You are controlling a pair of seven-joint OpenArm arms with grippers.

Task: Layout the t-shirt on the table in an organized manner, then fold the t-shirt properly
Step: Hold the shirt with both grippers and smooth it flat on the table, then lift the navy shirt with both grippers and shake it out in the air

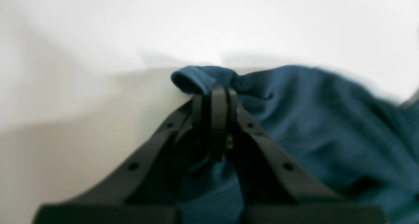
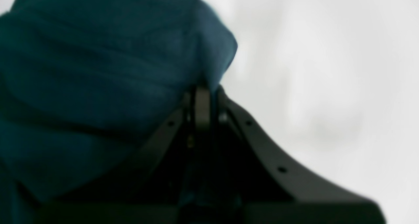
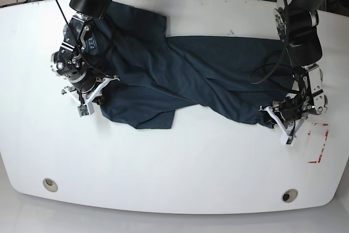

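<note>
T-shirt [image 3: 191, 75], one, twisted on table [image 3: 174, 162]; left hand [image 1: 216, 90], right hand [image 2: 204, 93] each pinching its edge.

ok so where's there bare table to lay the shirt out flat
The widest bare stretch of the table runs along the near edge, below the t-shirt, between the two grommet holes. The far left corner is bare too. The middle band is crowded: twisted cloth spans from the right gripper to the left gripper, both shut on it.
</note>
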